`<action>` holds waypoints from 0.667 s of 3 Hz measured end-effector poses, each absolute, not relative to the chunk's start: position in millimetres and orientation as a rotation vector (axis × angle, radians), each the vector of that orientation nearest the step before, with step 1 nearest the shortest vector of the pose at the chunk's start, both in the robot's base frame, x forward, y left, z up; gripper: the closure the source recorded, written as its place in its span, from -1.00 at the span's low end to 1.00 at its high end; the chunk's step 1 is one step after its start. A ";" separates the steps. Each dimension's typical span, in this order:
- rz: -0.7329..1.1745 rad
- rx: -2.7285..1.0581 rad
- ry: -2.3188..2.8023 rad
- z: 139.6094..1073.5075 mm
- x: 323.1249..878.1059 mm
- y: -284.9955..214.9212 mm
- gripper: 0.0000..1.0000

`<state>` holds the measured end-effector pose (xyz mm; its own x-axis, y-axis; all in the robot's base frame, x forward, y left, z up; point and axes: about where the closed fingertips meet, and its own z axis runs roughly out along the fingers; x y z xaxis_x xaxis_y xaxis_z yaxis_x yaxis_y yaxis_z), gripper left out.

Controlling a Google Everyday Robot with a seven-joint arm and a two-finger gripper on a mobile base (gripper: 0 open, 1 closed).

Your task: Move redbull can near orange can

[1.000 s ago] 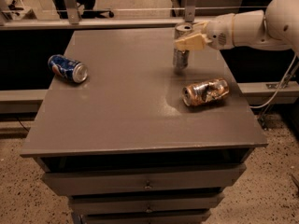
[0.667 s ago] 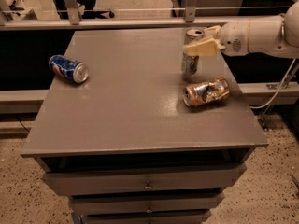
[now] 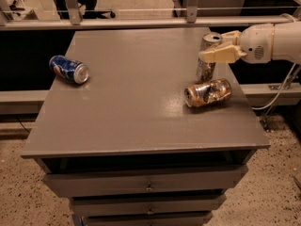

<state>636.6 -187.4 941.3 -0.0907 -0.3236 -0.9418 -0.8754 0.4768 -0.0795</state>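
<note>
The redbull can [image 3: 206,68] is slim and silver and stands upright near the table's right edge, just behind the orange can [image 3: 208,92]. The orange can lies on its side, dented and shiny, with its open end to the left. My gripper [image 3: 212,45] reaches in from the right on a white arm. Its cream fingers [image 3: 217,54] are closed around the upper part of the redbull can. The can's base is at or just above the tabletop, and no gap shows between the two cans.
A blue can with a red-white logo [image 3: 69,69] lies on its side at the left of the grey table [image 3: 131,107]. The table has drawers below. A metal rail [image 3: 141,22] runs behind it, and a cable hangs at the right.
My gripper has carried the redbull can to the right and slightly forward, closer to the orange can. The orange and blue cans have not moved.
</note>
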 end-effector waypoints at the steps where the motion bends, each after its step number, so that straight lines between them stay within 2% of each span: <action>1: 0.667 -1.053 1.661 930.3 629.3 -189.4 1.00; 2: 0.700 -1.075 1.659 920.3 625.9 -184.1 0.67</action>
<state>625.9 -184.1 920.3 -0.1075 -0.3205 -0.9411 -0.8981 0.4374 -0.0464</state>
